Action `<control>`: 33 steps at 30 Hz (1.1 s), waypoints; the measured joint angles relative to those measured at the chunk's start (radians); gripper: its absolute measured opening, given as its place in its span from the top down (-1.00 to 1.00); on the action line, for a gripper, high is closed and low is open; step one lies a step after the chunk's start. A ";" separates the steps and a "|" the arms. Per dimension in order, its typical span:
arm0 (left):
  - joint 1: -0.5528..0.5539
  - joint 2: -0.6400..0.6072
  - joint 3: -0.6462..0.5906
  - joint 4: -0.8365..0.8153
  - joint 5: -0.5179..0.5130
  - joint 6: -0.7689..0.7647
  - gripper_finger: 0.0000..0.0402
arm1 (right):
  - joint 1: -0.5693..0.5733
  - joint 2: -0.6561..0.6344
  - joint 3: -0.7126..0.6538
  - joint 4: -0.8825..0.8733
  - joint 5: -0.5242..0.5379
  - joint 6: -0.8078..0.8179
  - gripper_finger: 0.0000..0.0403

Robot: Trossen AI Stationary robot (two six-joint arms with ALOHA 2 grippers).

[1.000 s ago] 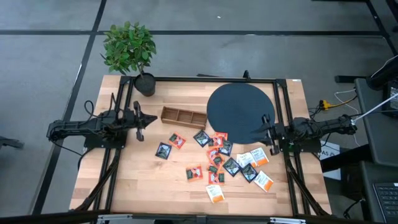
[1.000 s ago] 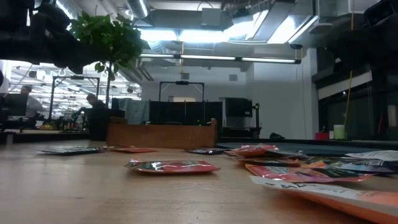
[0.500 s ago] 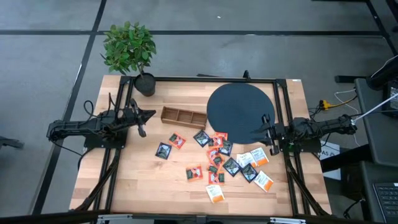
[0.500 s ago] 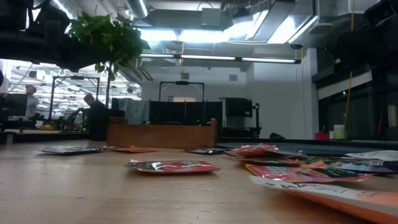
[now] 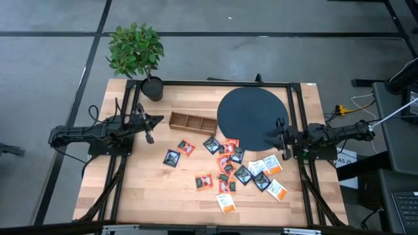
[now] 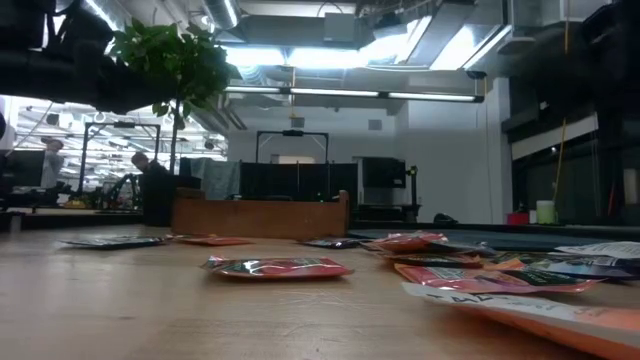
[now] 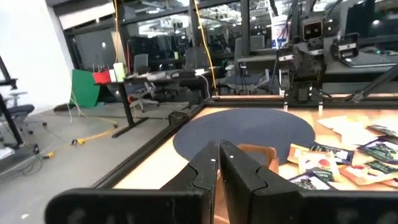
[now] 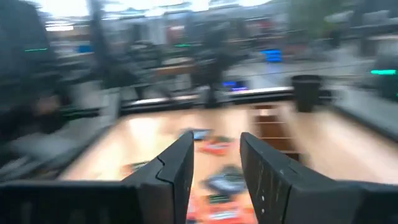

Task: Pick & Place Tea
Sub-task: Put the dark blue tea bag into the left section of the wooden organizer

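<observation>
— Hovering at the table's left edge, the left gripper [image 5: 149, 124] has its fingers [image 7: 205, 171] pressed together on nothing; the tray [image 5: 193, 122] lies just beyond it.

— And the tea?

— Sachets [image 5: 228, 167] lie scattered mid-table, below the tray and the disc [image 5: 251, 117].

— The right gripper?

— The right gripper [image 5: 282, 138] sits at the disc's right edge, fingers [image 8: 176, 169] partly apart, empty.

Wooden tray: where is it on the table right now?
In the high view the wooden tray lies toward the table's far edge, just left of the black disc, with the tea sachets scattered nearer the front.
</observation>
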 joint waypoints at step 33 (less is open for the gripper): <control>0.000 0.867 0.552 -0.186 -0.020 -0.121 0.98 | -0.170 0.553 0.382 -0.120 0.052 -0.101 0.95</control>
